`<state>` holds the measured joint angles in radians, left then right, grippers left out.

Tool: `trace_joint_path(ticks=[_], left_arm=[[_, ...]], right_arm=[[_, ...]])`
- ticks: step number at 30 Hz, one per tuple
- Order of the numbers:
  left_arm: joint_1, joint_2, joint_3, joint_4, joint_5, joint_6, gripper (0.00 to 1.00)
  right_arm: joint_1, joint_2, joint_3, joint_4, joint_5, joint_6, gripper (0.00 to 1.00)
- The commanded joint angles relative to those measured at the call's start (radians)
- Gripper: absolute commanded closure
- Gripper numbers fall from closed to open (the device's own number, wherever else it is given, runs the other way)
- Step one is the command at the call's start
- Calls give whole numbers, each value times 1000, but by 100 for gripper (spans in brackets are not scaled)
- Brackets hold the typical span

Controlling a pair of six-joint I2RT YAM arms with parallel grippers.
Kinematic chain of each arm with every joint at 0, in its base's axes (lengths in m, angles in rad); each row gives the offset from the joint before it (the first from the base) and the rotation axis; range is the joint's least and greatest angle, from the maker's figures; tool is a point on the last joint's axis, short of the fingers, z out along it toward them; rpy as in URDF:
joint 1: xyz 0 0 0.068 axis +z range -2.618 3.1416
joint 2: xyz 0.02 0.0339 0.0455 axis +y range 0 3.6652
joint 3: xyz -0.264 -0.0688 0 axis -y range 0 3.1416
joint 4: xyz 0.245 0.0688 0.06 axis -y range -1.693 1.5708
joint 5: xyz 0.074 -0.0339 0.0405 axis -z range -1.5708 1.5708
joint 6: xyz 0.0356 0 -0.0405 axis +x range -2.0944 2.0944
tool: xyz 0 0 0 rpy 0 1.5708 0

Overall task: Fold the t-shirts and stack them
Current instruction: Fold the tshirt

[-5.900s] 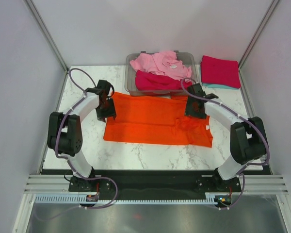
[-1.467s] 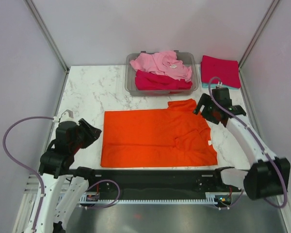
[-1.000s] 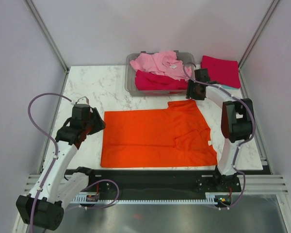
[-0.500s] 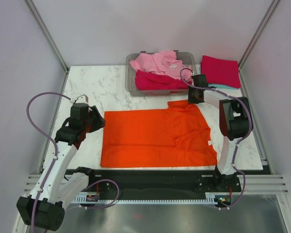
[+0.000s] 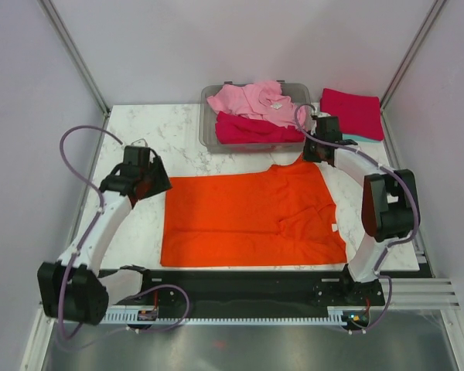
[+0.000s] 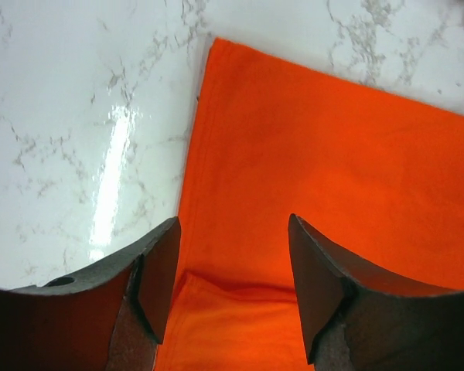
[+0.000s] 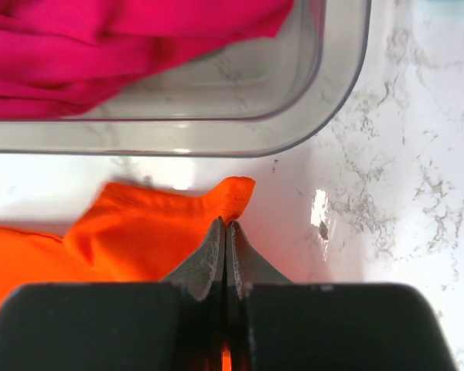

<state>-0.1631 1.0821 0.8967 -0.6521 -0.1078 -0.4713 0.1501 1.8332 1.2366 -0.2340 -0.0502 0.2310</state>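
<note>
**Q:** Where does the orange t-shirt [image 5: 251,212] lie?

**A:** It is spread flat on the marble table [image 5: 139,135], toward the near edge, with its long side running left to right. Its far right corner is drawn up into a small peak, just in front of the near right corner of the grey bin [image 5: 208,131].

**Q:** What is the state of the right gripper [image 7: 225,226]?

**A:** Its fingers are pressed together, with the raised orange corner pinched between them. The tip of the cloth shows just beyond the fingertips, short of the bin wall.

**Q:** And the left gripper [image 6: 232,232]?

**A:** Its jaws are spread wide and hold nothing. It hangs over the shirt's far left corner. One finger is above the hem, where cloth meets marble, and the other is above the orange cloth. The fingertips do not touch the cloth.

**Q:** Where are the other shirts?

**A:** At the middle of the far edge, a light pink t-shirt [image 5: 254,99] is heaped on a crimson-magenta t-shirt [image 5: 255,131] inside the bin. At the far right corner, a folded crimson-magenta t-shirt [image 5: 352,112] rests on a teal t-shirt [image 5: 356,139]. Only a thin strip of the teal one shows, at the near side of the stack.
</note>
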Motion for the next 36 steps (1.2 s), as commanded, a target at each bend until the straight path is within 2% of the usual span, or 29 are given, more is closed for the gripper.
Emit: trace_joint_path(ticks=[1, 5, 6, 10, 13, 20, 29, 32, 36], left_arm=[[40, 209, 125, 39, -15, 103, 35], [109, 451, 259, 60, 103, 115, 37], [123, 502, 286, 66, 193, 120, 38], [148, 709, 384, 117, 256, 157, 45], [149, 778, 433, 134, 286, 169, 48], [162, 849, 437, 151, 250, 192, 53], [162, 858, 421, 164, 187, 207, 56], [162, 865, 420, 166, 198, 206, 63], [160, 874, 421, 178, 236, 217, 81]], right_arm=[[3, -103, 35, -8, -51, -16, 98], [8, -170, 3, -16, -74, -15, 98], [9, -179, -6, -14, -79, -13, 98], [23, -227, -72, 1, -119, 11, 98], [34, -271, -114, 10, -126, 14, 98], [36, -299, -132, 15, -129, 13, 98], [36, -287, -150, 28, -134, 13, 98], [36, -287, -157, 35, -132, 13, 99], [36, -284, -161, 41, -135, 11, 99]])
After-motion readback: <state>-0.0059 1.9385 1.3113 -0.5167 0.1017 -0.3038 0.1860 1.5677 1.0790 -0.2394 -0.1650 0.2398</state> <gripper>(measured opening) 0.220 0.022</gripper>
